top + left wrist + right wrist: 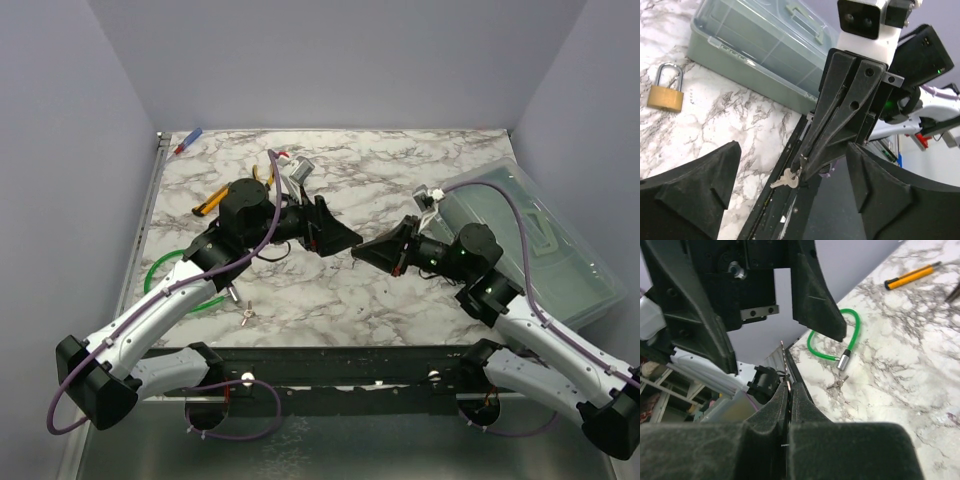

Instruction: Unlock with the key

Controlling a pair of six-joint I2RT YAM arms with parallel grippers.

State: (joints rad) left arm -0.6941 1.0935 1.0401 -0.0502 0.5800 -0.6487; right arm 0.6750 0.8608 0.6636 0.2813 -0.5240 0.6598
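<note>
Marble surface point(740, 115) is carrying the padlock point(665, 92), shackle closed. At its 4 o'clock (left wrist view), key point(786, 179) is hanging clamped in the right tool point(802, 167); left tool point(338, 228) is gaping apart. Key secured; inserting and turning are remaining.

Key point(782, 357) mostly visible at tips of right gripper point(789, 390); clear box point(760, 55) cut by the frame top

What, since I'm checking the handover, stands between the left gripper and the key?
Nothing visible. The key hangs from the tips of the shut right gripper in open air, directly in front of the open left gripper.
</note>
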